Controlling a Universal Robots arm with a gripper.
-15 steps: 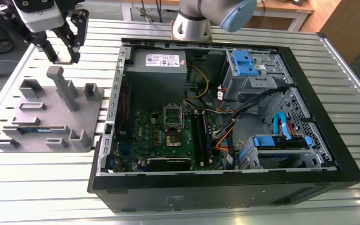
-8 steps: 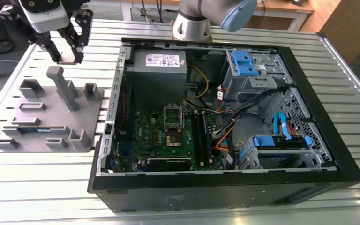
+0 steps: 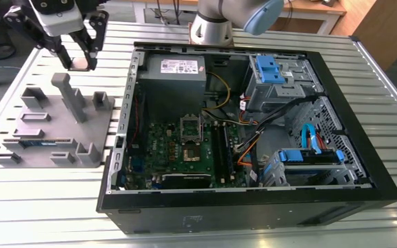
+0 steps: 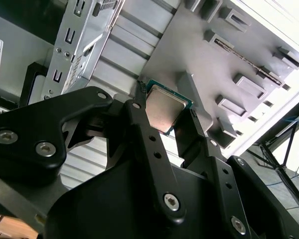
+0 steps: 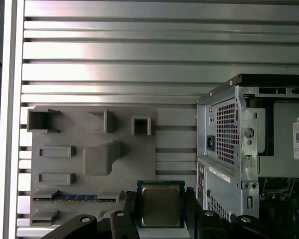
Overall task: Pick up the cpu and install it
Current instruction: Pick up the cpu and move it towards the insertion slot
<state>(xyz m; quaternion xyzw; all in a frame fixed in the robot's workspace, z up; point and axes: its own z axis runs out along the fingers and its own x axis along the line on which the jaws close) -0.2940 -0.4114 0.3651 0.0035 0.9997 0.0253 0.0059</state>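
Observation:
The cpu, a small square chip with a silver top and a green rim, sits pinched between my gripper's black fingers. In the exterior view my gripper hangs high at the far left, above the grey holder plate, with the cpu at its tips. In the first wrist view the cpu is held over the plate's edge, beside the computer case. The green motherboard lies inside the open case, well off to the exterior view's right of my gripper.
The open black computer case lies on the slatted metal table. Inside are a grey power supply box, cables and blue drive bays. The holder plate carries upright pegs and a blue stick-shaped board.

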